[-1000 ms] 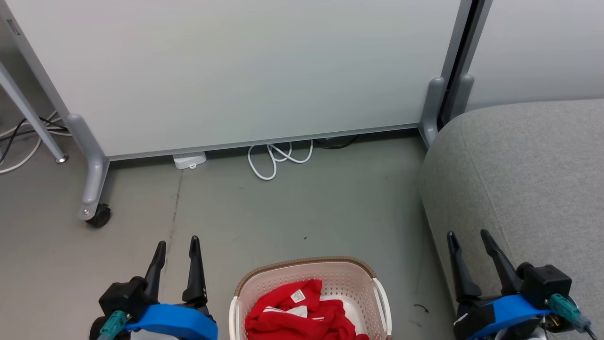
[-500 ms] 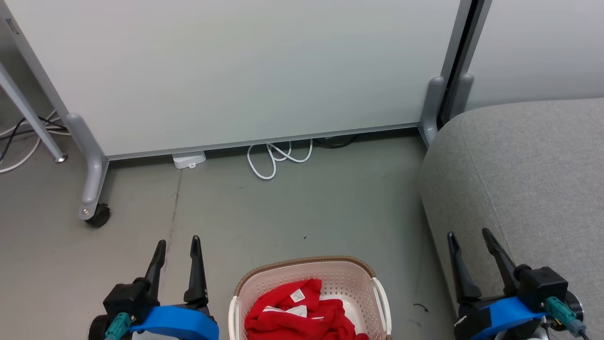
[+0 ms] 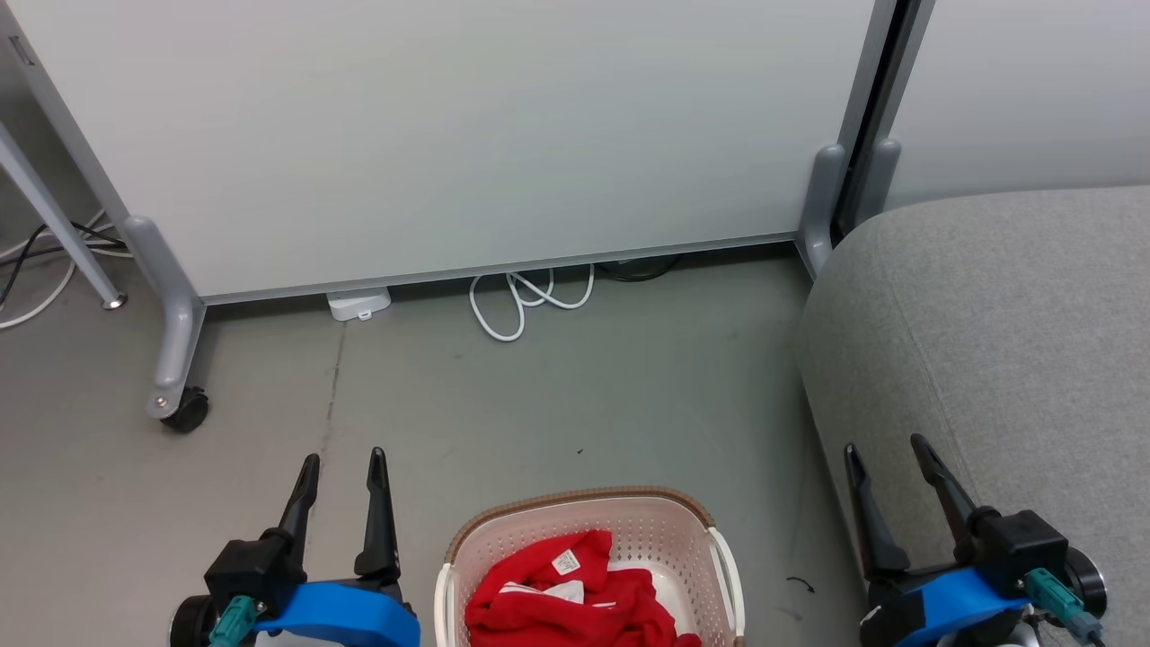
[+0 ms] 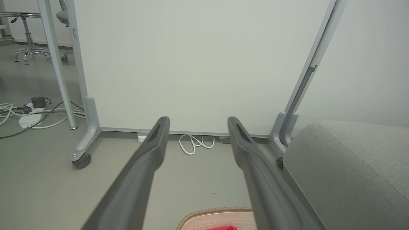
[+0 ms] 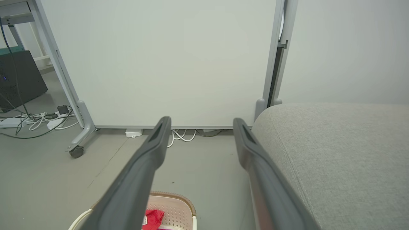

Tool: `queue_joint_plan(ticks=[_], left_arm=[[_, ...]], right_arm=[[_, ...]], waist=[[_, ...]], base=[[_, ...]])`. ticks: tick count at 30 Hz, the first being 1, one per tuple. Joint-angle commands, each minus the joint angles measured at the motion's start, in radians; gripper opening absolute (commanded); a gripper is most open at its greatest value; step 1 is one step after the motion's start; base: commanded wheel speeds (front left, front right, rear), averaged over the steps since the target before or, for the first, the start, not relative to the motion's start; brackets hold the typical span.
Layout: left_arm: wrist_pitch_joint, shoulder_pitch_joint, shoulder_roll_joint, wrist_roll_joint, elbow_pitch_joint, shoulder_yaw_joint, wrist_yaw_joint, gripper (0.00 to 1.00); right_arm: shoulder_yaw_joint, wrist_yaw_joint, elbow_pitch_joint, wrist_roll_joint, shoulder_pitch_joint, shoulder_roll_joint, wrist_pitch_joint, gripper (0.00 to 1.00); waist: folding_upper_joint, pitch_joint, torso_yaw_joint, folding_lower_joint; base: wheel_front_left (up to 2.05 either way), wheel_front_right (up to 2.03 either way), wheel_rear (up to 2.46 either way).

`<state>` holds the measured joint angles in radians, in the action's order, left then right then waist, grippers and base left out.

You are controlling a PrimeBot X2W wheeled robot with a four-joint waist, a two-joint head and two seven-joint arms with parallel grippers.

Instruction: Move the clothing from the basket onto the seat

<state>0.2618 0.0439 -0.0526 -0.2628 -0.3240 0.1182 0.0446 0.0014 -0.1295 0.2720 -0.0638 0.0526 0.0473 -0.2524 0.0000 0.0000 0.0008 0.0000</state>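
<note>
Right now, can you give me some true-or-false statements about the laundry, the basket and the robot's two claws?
1. The red clothing lies inside the basket. True.
2. The left gripper grips a garment. False: it is open and empty, beside the basket.
3. The grey seat stands on the robot's right of the basket. True.
4. The right gripper is shut. False: its fingers stand apart, holding nothing.

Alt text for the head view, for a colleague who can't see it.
Red clothing lies bunched in the basket on the floor, between the open left gripper and open right gripper. The grey seat stands at right, a white partition behind.
</note>
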Motion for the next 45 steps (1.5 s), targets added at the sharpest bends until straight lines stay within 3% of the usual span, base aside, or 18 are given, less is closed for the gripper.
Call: queue_joint_plan(ticks=[1, 10, 18, 31, 38, 41, 45], left_arm=[[0.005, 0.010, 0.000, 0.001, -0.001, 0.002, -0.001, 1.00], [0.005, 0.005, 0.000, 0.005, 0.006, -0.005, -0.005, 1.00], [0.004, 0.046, -0.005, 0.018, -0.052, 0.009, 0.006, 1.00], [-0.099, 0.247, -0.040, 0.033, -0.314, 0.083, 0.052, 1.00], [-0.193, 0.354, -0.066, 0.032, -0.478, 0.142, 0.077, 1.00], [-0.243, 0.392, -0.060, 0.000, -0.544, 0.142, 0.080, 1.00], [-0.300, 0.442, -0.056, -0.022, -0.620, 0.123, 0.051, 1.00]], right_arm=[[0.001, -0.002, 0.002, -0.001, 0.000, 0.006, -0.006, 1.00], [0.010, -0.002, -0.001, -0.008, 0.009, 0.005, -0.009, 1.00], [0.059, -0.002, -0.020, -0.009, 0.050, 0.005, -0.009, 1.00], [0.144, -0.001, -0.049, -0.044, 0.180, 0.004, -0.013, 1.00], [0.193, -0.001, -0.081, -0.094, 0.249, 0.004, -0.013, 1.00], [0.197, -0.001, -0.092, -0.117, 0.264, 0.004, -0.014, 1.00], [0.191, -0.001, -0.102, -0.137, 0.275, 0.004, -0.014, 1.00]], waist=[[0.0000, 0.000, 0.000, 0.0000], [0.0000, 0.013, -0.008, 0.0000], [0.0000, 0.103, -0.081, 0.0000], [0.0000, 0.352, -0.253, 0.0000], [0.0000, 0.465, -0.313, 0.0000], [0.0000, 0.502, -0.329, 0.0000], [0.0000, 0.552, -0.347, 0.0000]], base=[[0.00, 0.00, 0.00], [0.00, 0.00, 0.00], [0.00, 0.00, 0.00], [0.00, 0.00, 0.00], [0.00, 0.00, 0.00], [0.00, 0.00, 0.00], [0.00, 0.00, 0.00]])
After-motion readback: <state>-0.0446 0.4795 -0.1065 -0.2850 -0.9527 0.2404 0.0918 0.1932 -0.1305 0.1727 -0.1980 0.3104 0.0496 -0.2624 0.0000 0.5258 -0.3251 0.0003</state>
